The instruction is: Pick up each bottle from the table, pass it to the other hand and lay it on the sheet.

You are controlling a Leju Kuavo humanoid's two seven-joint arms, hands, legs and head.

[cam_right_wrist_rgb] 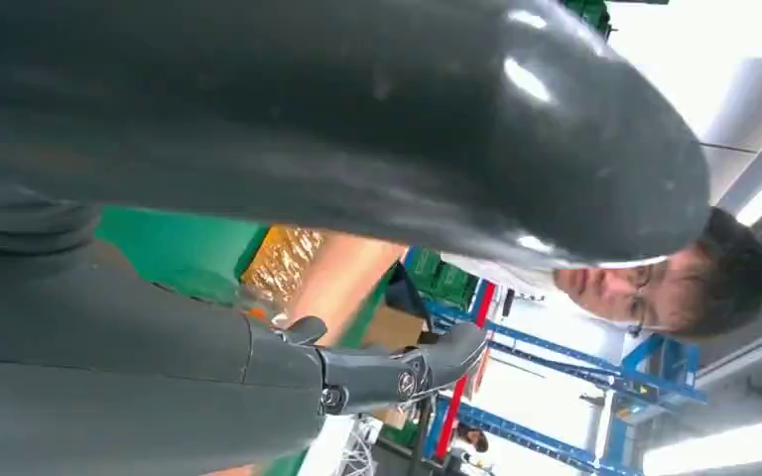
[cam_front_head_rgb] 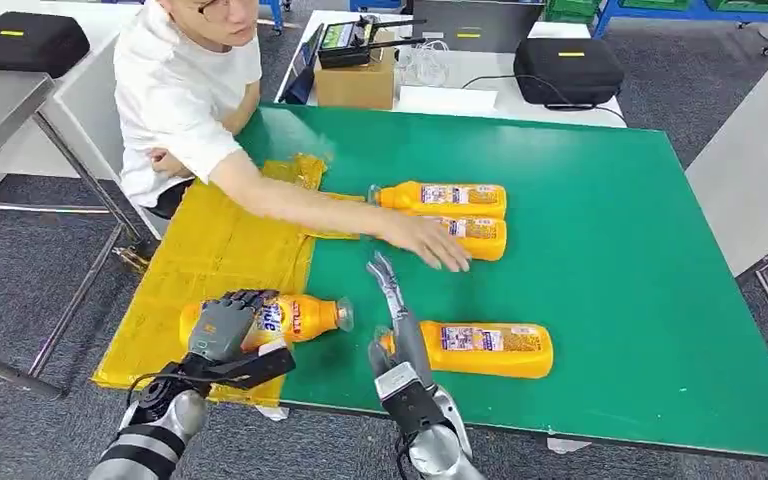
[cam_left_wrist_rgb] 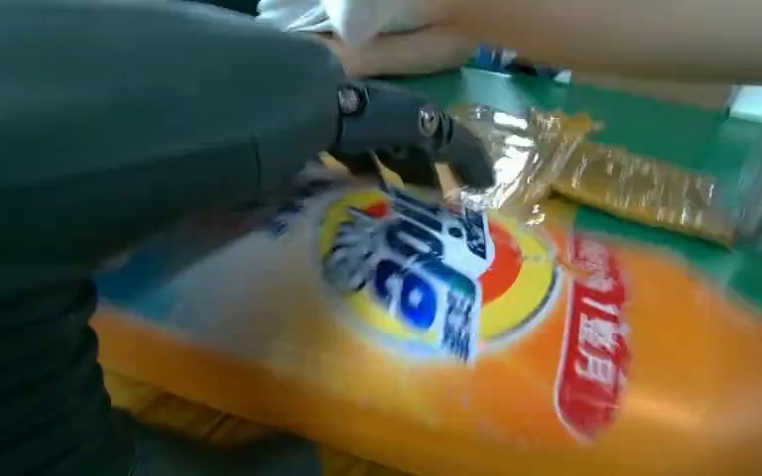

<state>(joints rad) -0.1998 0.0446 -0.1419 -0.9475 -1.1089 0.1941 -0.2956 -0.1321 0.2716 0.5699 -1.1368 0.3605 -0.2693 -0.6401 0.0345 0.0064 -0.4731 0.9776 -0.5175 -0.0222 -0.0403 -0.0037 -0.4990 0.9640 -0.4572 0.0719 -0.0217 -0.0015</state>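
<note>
Left hand is seen in the head view wrapped over an orange bottle lying on the yellow sheet at 8 o'clock of the green table, cap toward 3 o'clock. Right hand is held spread and empty, fingers toward 12, just beside a second bottle. Two more bottles lie further back, a person's hand over the nearer one. Left wrist view: dark fingers are curled over the bottle label. Right wrist view: right-hand fingers are extended, nothing held.
</note>
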